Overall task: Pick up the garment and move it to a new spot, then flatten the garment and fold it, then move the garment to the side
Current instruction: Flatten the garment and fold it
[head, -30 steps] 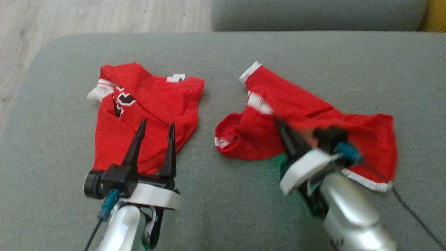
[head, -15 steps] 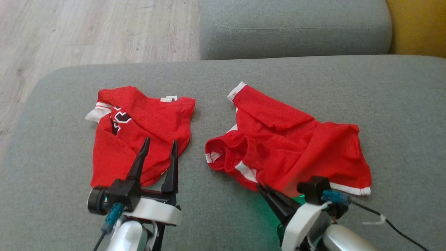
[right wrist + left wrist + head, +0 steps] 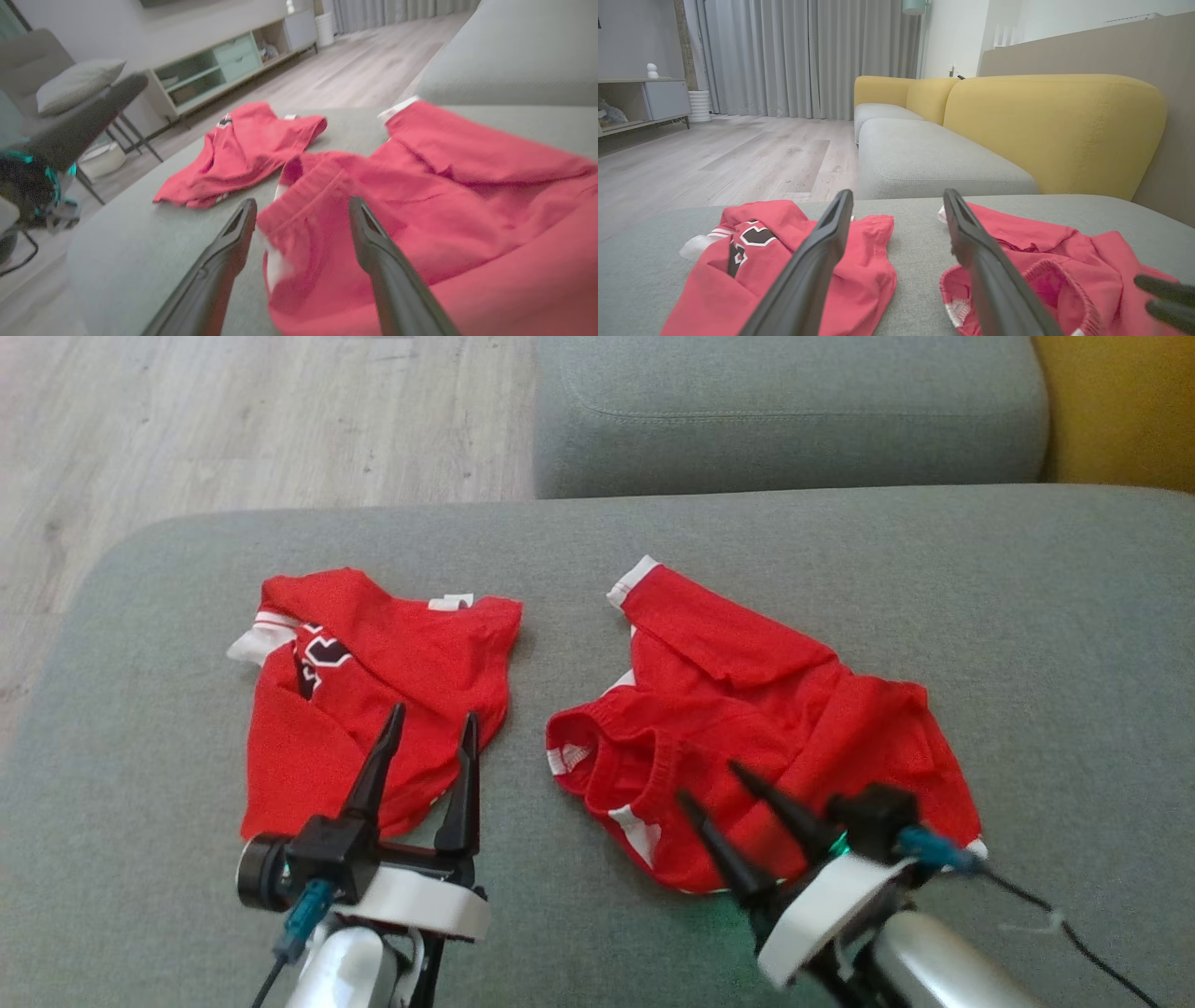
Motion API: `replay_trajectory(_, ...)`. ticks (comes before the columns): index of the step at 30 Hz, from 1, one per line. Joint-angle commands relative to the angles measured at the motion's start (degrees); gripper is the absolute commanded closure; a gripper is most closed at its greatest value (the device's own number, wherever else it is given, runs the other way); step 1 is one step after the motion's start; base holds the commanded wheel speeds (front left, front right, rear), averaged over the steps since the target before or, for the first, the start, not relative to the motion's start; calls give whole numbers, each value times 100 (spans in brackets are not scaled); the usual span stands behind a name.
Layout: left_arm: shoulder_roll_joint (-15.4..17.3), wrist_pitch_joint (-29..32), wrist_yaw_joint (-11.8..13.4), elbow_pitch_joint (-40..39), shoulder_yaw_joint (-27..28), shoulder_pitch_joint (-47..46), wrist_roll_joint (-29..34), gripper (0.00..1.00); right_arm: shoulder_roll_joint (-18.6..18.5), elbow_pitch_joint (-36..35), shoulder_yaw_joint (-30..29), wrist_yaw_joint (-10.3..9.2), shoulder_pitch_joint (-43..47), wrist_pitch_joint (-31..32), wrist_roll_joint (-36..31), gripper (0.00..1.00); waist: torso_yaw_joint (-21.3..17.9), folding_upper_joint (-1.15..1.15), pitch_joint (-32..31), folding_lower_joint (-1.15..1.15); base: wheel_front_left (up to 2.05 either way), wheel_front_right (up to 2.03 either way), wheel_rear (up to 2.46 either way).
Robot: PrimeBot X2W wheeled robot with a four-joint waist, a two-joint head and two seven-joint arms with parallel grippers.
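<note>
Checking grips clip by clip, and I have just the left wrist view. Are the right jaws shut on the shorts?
Observer: No. The right gripper is over the near edge of the shorts, jaws open, nothing clamped.
Operator: Anything beside that arm?
Observer: A black cable trails from it across the sofa.
Operator: Where is the left gripper?
Observer: In the head view the left gripper has its tips over the near right part of the shirt.

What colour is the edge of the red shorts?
White trim on the shorts; clearest in head view.
</note>
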Motion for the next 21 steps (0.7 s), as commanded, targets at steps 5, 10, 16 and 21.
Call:
replay_trajectory(5, 10, -55, 25, -268, 212, -142, -8, 0, 193, -495, -1001, -4, 161, -498, -311, 0, -159, 0, 32, 0, 0, 0, 0)
replay_trajectory(10, 10, -55, 8, -343, 191, -153, -30, 0, 366, -800, -2119, -4, 508, -633, -838, 0, -251, 0, 59, 0, 0, 0, 0)
replay_trajectory(16, 10, -55, -19, -417, 75, -186, -70, 0, 870, -1060, -3873, -4, 1204, -667, -1931, 0, -325, 0, 141, 0, 0, 0, 0)
replay_trajectory(21, 10, -55, -48, -402, -40, -270, -81, 0, 984, -898, -4232, -4, 1331, -669, -2338, 0, -328, 0, 275, 0, 0, 0, 0)
